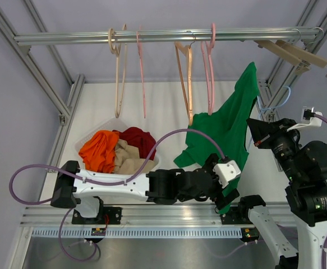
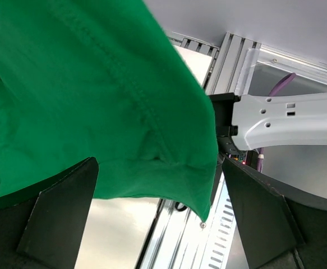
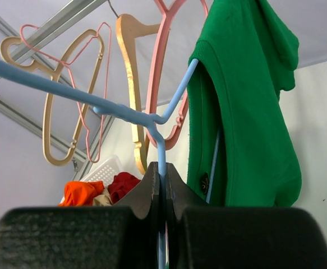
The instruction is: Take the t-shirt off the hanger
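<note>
Right gripper (image 3: 162,175) fingers were pressed together, pinching blue hanger (image 3: 124,112) by its bare arm. Green t-shirt (image 3: 247,112) hung draped over one hanger arm, toward right edge of table (image 1: 96,112). Left gripper (image 2: 160,190) stood spread wide near table's near edge, shirt hem between its fingers, unclamped.

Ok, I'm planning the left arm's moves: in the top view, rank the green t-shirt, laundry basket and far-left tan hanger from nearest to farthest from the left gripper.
1. green t-shirt, hem between the fingers of the open left gripper.
2. laundry basket, to its left on the table.
3. tan hanger, far left on the rail.
</note>
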You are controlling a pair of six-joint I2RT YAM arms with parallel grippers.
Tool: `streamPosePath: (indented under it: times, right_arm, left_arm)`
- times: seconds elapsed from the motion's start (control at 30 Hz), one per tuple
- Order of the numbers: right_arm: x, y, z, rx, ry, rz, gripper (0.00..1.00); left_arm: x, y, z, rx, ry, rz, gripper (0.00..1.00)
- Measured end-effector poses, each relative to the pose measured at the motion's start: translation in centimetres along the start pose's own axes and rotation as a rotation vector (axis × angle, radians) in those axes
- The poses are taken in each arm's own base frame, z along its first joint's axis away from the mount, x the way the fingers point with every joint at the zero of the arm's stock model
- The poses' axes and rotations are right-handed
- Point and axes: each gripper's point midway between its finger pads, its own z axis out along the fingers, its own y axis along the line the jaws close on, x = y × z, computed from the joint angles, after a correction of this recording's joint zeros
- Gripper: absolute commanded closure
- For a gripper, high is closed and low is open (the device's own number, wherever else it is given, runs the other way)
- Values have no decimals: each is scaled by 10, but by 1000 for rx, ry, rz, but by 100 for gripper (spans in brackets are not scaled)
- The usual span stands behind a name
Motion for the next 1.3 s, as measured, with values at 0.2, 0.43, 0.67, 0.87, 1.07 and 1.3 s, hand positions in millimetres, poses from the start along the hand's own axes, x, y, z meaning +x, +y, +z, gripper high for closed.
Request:
streamPosePath:
  times: [0.2,0.43,0.67,0.87,1.07,1.3]
  right_arm:
    - [-7,8,-7,-25,-14,-3,100]
    - [-16,21,-7,-72,-17,-9,100]
    - [-31,42,1,-138,-2,-13,100]
    - [-55,87,-39,-313,-41,-13,100]
    - [-65,135,-122,-550,-98,-41,100]
    - [-47,168,-179,-775,-2,-54,100]
  left_arm:
    - [7,-12,9,8,13,34,29]
    - [22,-25,5,40,30,43,100]
    - [68,-11,-8,12,105,41,100]
    - [79,13,-40,-43,95,42,100]
    - [26,46,-87,-149,-65,31,100]
    - [-53,76,-131,-269,-297,73,100]
